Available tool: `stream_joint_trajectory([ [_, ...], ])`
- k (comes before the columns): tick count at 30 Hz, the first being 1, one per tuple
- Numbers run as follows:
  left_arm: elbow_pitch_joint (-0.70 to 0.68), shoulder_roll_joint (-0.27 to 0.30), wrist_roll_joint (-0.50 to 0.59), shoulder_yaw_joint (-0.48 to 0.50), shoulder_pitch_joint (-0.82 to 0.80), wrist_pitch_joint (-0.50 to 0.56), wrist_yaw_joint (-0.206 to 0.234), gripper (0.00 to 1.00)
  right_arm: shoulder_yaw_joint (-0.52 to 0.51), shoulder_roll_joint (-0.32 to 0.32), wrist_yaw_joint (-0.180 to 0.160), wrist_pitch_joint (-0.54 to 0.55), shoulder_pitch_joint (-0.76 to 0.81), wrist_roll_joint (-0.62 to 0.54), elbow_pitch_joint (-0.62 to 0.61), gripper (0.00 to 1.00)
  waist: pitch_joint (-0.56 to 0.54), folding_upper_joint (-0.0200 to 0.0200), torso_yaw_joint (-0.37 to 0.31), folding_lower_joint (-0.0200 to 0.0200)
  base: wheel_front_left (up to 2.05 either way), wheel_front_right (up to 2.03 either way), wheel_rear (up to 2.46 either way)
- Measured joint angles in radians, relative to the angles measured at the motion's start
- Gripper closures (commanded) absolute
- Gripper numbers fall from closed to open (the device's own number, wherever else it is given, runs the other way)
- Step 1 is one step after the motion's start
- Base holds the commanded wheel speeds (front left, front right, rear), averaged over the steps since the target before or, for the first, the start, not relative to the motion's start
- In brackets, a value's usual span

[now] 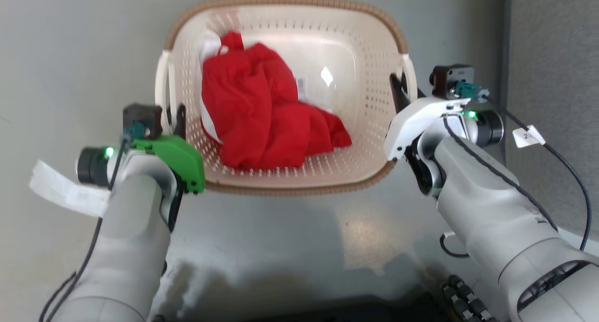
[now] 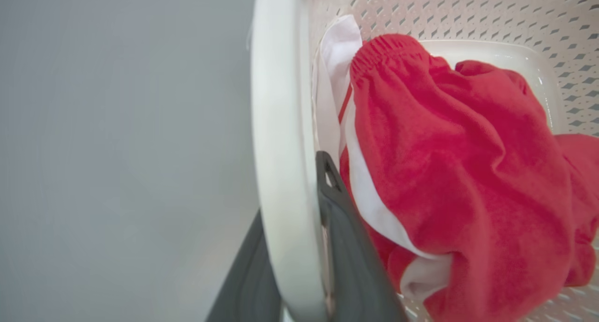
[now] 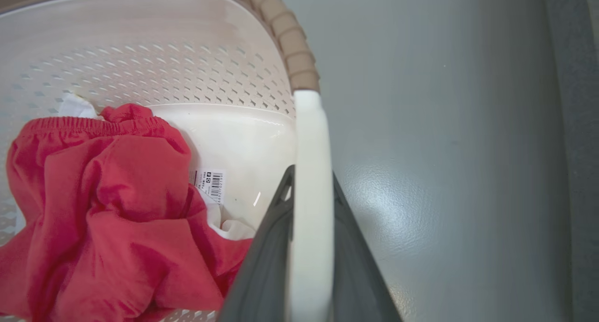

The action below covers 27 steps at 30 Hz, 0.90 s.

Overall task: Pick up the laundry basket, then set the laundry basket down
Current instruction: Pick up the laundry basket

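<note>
A 2-armed wheeled robot grips a cream-white laundry basket (image 1: 285,6) by both side handles above a grey floor (image 1: 70,55). The basket sits centred ahead of the robot, its brown woven-look rim running around the top and its perforated walls open to the head camera. Whether it rests on the floor or hangs just clear of it cannot be told.

On the left, the left gripper (image 1: 174,118) has its 2 dark fingers (image 2: 344,233) closed around the white left handle (image 1: 161,85), 1 finger inside the basket and 1 outside, the handle pinched between them. On the right, the right gripper (image 1: 403,90) holds the white right handle (image 1: 412,71) the same way, its fingers (image 3: 266,256) narrowed to the width of the handle and pressed against both faces.

Inside the basket a crumpled red garment (image 1: 262,116) with an elastic waistband lies toward the left wall, white cloth (image 2: 334,55) showing beside it. A small barcode label (image 3: 210,185) sits just beside the garment on the basket's bare bottom.
</note>
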Motion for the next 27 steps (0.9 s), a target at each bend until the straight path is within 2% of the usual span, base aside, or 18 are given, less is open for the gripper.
stream_joint_trajectory([
  [14, 0.077, -0.007, -0.121, -0.062, 0.126, 0.013, -0.020, 1.00, 0.080, 0.008, 0.035, 0.112, 0.077, 0.072, 0.073, 1.00, -0.189, 0.0000, 0.008, 0.0000, 0.00, 0.00, 0.00],
  [27, 0.117, -0.009, -0.193, -0.123, 0.244, 0.076, -0.029, 1.00, 0.147, 0.011, 0.044, 0.190, 0.205, 0.147, 0.085, 1.00, -0.374, 0.0000, 0.012, 0.0000, 0.00, 0.00, 0.00],
])
